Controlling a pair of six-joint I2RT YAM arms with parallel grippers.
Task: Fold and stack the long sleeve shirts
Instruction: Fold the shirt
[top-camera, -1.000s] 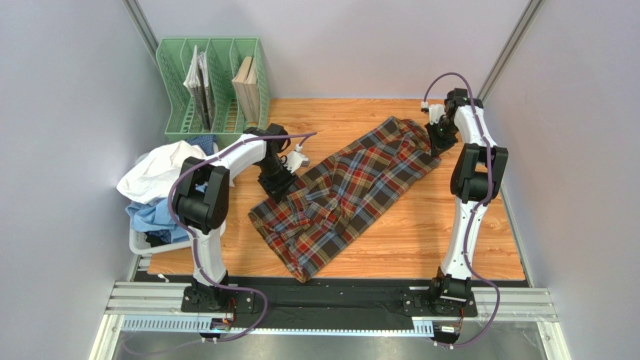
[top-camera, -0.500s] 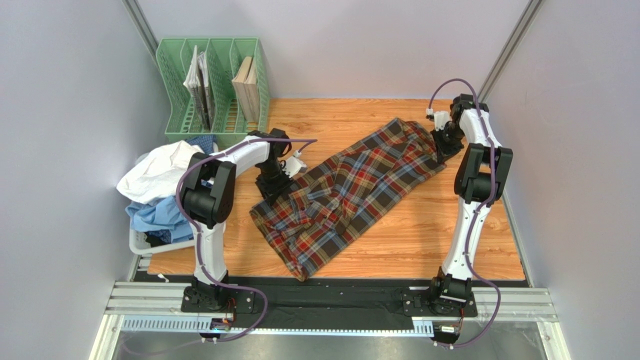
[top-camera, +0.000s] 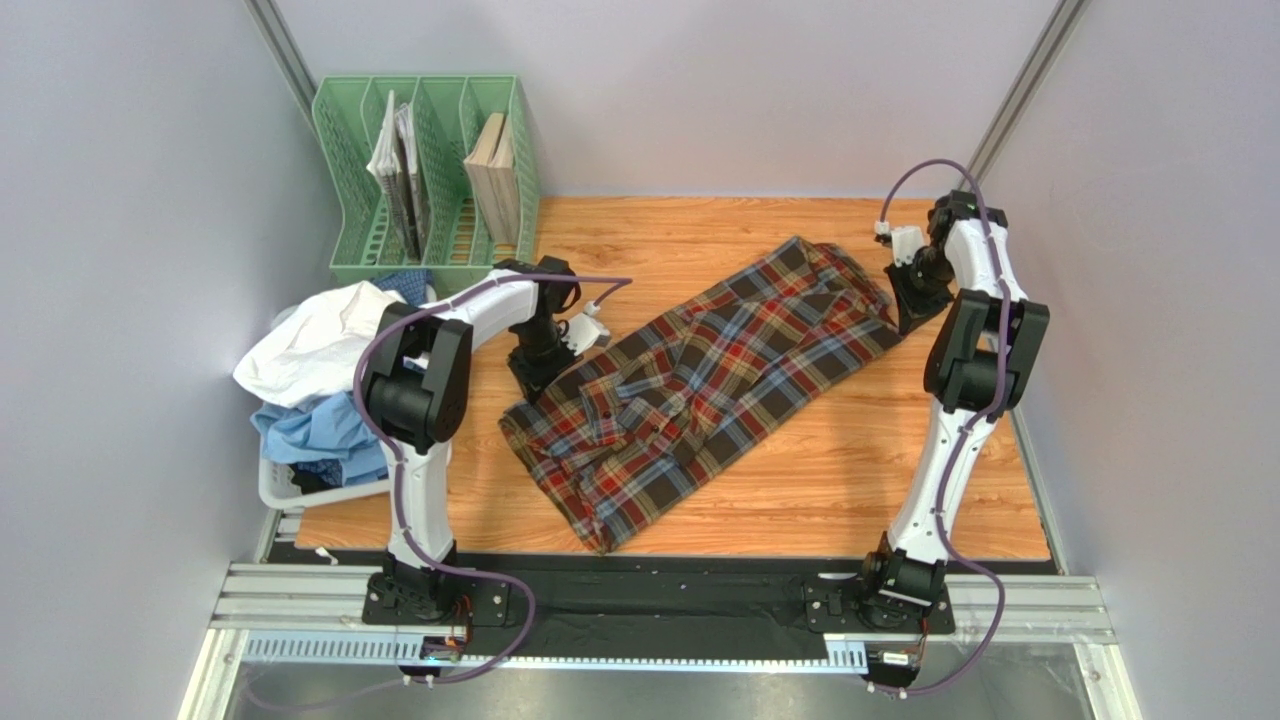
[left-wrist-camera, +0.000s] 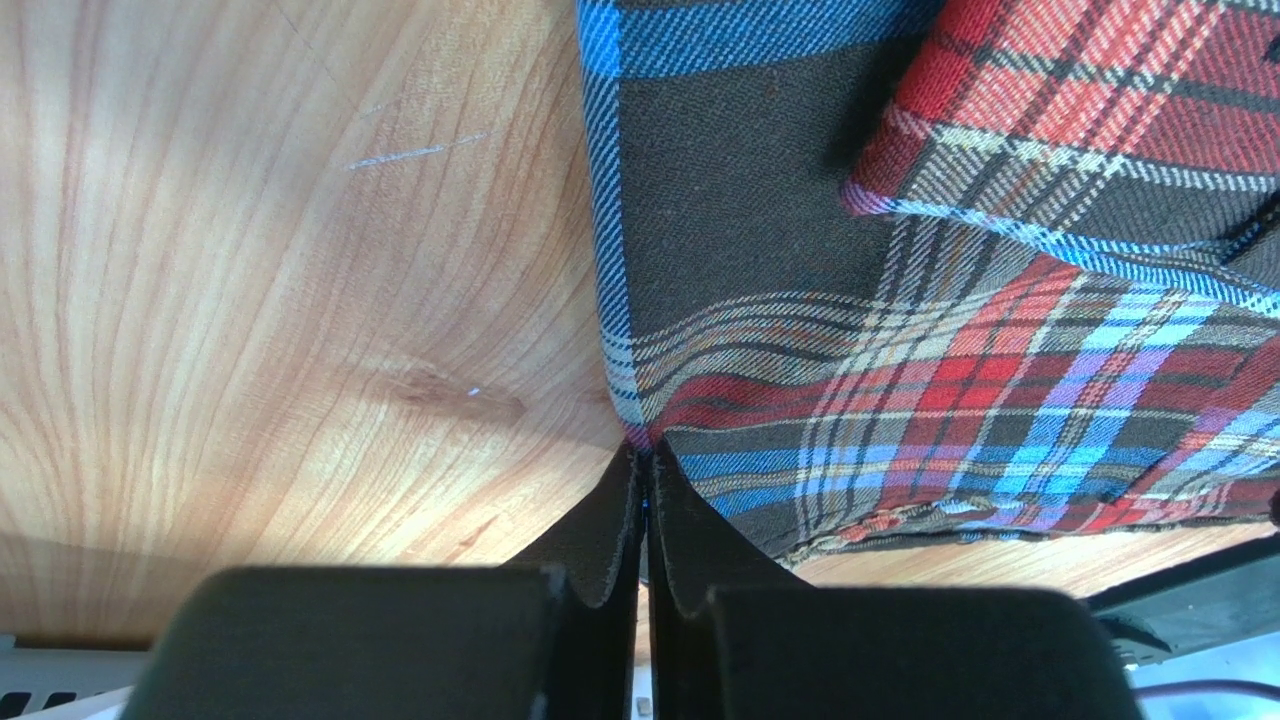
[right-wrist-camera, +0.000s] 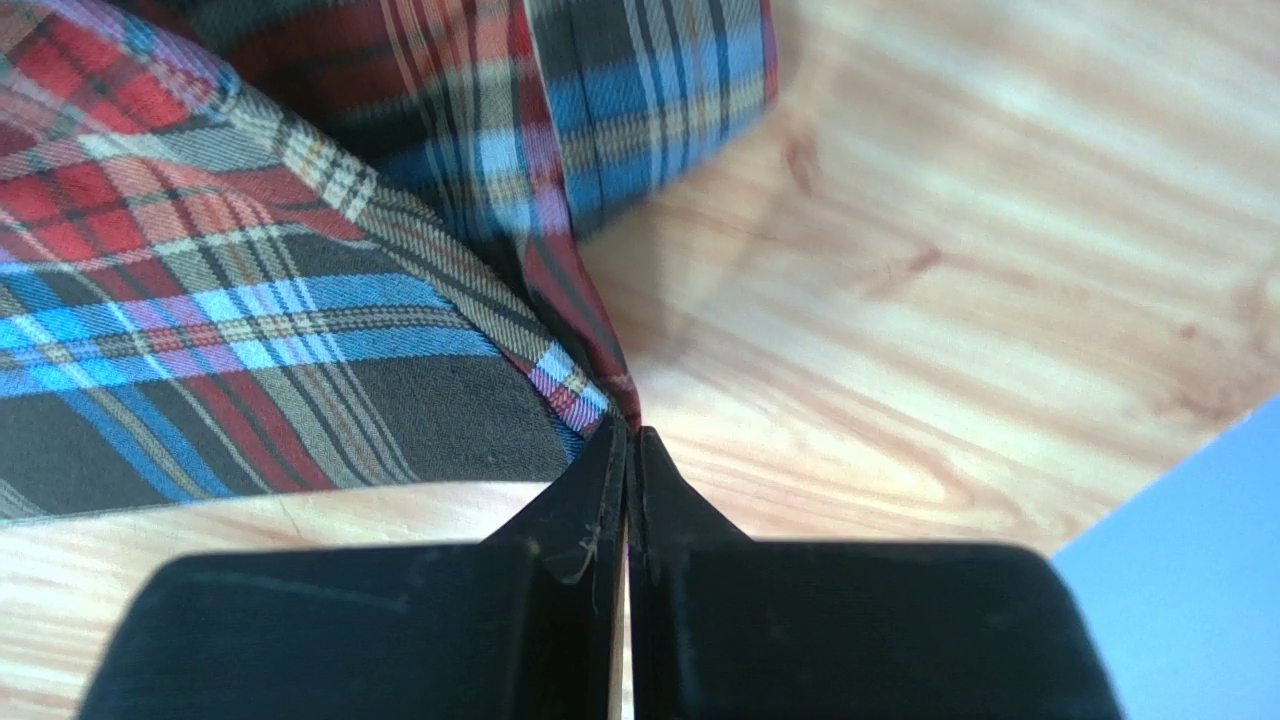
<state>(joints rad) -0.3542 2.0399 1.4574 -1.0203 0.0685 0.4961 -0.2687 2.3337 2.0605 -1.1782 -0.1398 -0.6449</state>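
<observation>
The tartan shirt (top-camera: 699, 383) lies stretched diagonally across the wooden table, red, brown, blue and yellow. My left gripper (top-camera: 535, 375) is shut on its left edge; the left wrist view shows the cloth (left-wrist-camera: 902, 300) pinched at my gripper's tips (left-wrist-camera: 643, 458). My right gripper (top-camera: 906, 311) is shut on the shirt's far right corner; the right wrist view shows that corner (right-wrist-camera: 301, 225) pinched at my gripper's tips (right-wrist-camera: 628, 435). A white shirt (top-camera: 316, 342) and a light blue shirt (top-camera: 308, 432) lie heaped at the left.
A green file rack (top-camera: 425, 173) with books stands at the back left. The heaped shirts sit on a white basket (top-camera: 286, 483) off the table's left edge. Grey walls close in on both sides. Bare wood (top-camera: 902, 480) shows at the front right.
My right gripper has moved right and slightly forward, pulling the shirt's far corner out. My left gripper has shifted a little left. The shirt is stretched flatter and longer.
</observation>
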